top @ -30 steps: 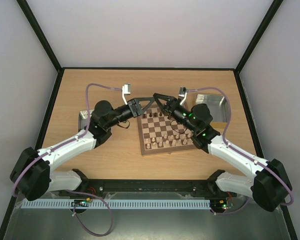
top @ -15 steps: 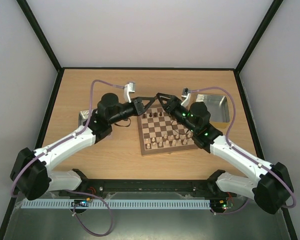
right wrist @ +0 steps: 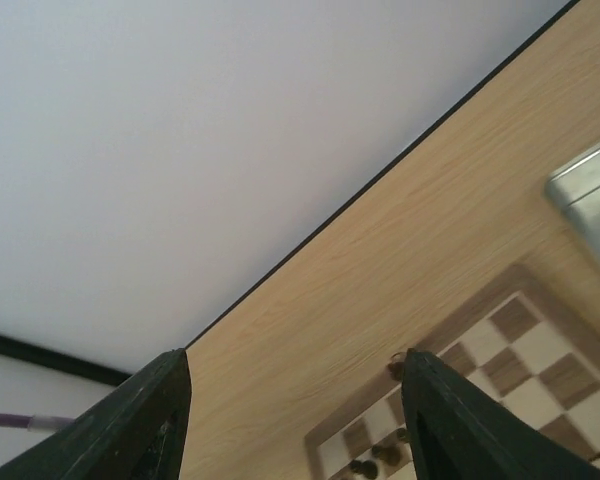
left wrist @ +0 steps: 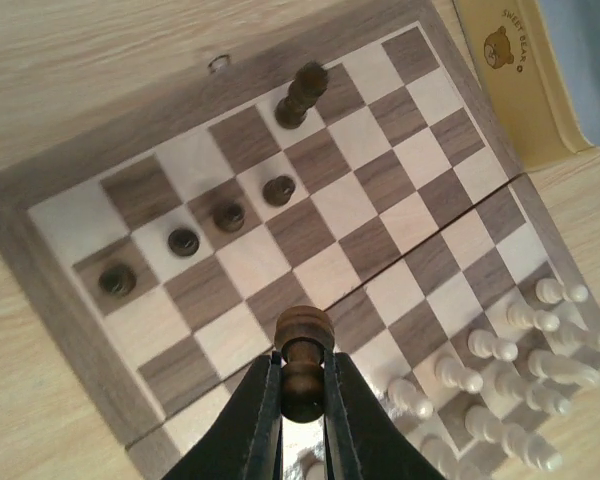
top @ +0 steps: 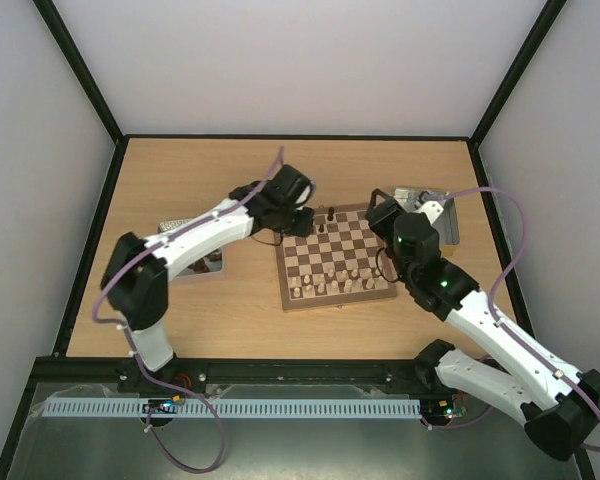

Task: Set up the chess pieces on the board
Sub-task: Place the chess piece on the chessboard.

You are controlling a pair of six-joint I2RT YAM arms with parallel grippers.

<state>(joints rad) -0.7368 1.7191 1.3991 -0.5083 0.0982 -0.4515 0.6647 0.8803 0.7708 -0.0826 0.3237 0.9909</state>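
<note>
The board (top: 335, 258) lies mid-table, also seen from above in the left wrist view (left wrist: 360, 215). My left gripper (left wrist: 302, 372) is shut on a dark brown chess piece (left wrist: 303, 352) and hangs over the board's left half (top: 307, 224). Several dark pawns (left wrist: 229, 215) stand in a row on the board, and a taller dark piece (left wrist: 302, 93) stands on the back row (top: 331, 213). My right gripper (right wrist: 298, 400) is open with nothing in it, raised by the board's far right corner (top: 377, 208).
Pale cream pieces (left wrist: 510, 370) fill the board's near rows (top: 330, 284). A metal tray (top: 442, 218) sits right of the board, its corner in the right wrist view (right wrist: 592, 190). Another tray (top: 180, 232) lies partly under the left arm. A yellow box (left wrist: 515, 75) is beside the board.
The grippers met tip to tip behind the board. The right one has opened and pulled back to the right. The left has swung over the board, shut on a dark piece.
</note>
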